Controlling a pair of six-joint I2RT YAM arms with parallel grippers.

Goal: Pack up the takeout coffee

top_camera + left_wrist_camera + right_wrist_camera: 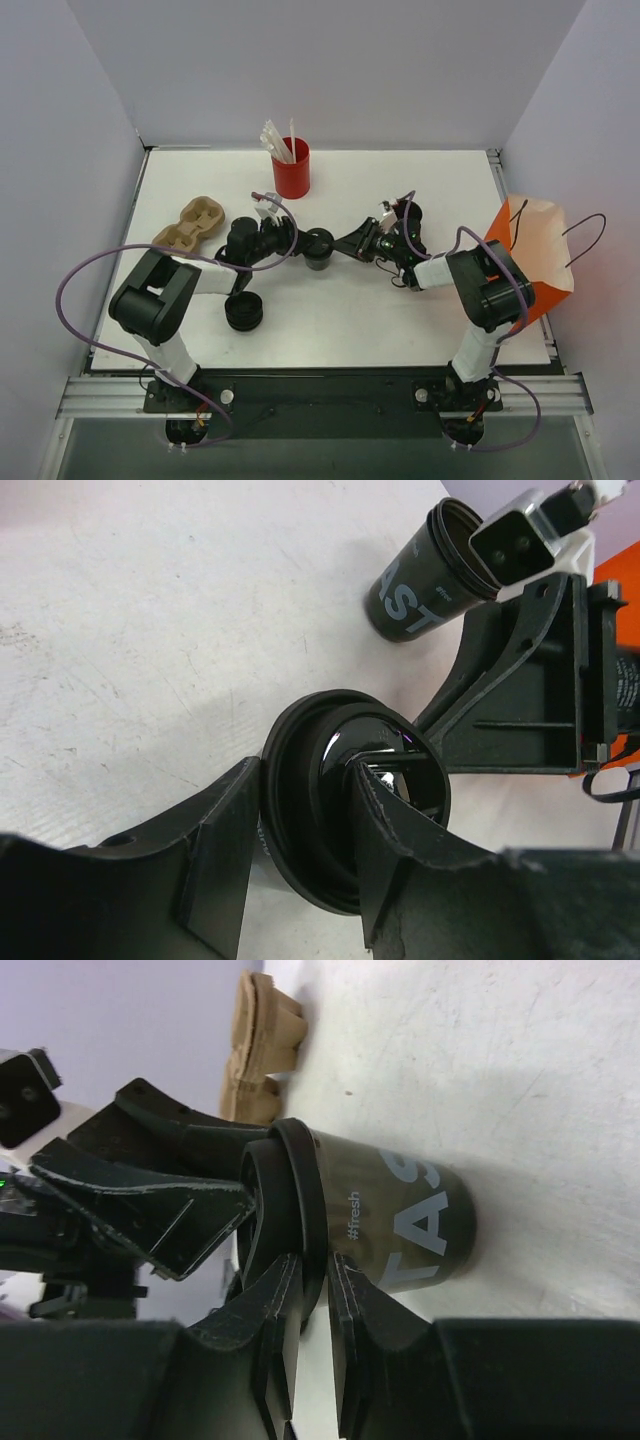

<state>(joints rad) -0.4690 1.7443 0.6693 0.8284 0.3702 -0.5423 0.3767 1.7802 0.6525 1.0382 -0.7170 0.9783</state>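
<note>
A black takeout coffee cup [318, 250] with white lettering stands mid-table, a black lid [330, 780] on its top. My left gripper [305, 780] comes from the left and is shut on the lid's raised top; its fingers [150, 1195] show in the right wrist view. My right gripper [315, 1265] comes from the right, its fingertips pinching the lid's rim [300, 1190] just above the cup wall [400, 1225]. A second black cup [415, 575], its top uncovered, stands beyond the right gripper. The orange paper bag [535, 265] stands at the table's right edge.
A brown pulp cup carrier [190, 226] lies at the left, also in the right wrist view [262, 1050]. A red cup of white straws [291, 170] stands at the back centre. A low stack of black lids [243, 313] sits near the left arm.
</note>
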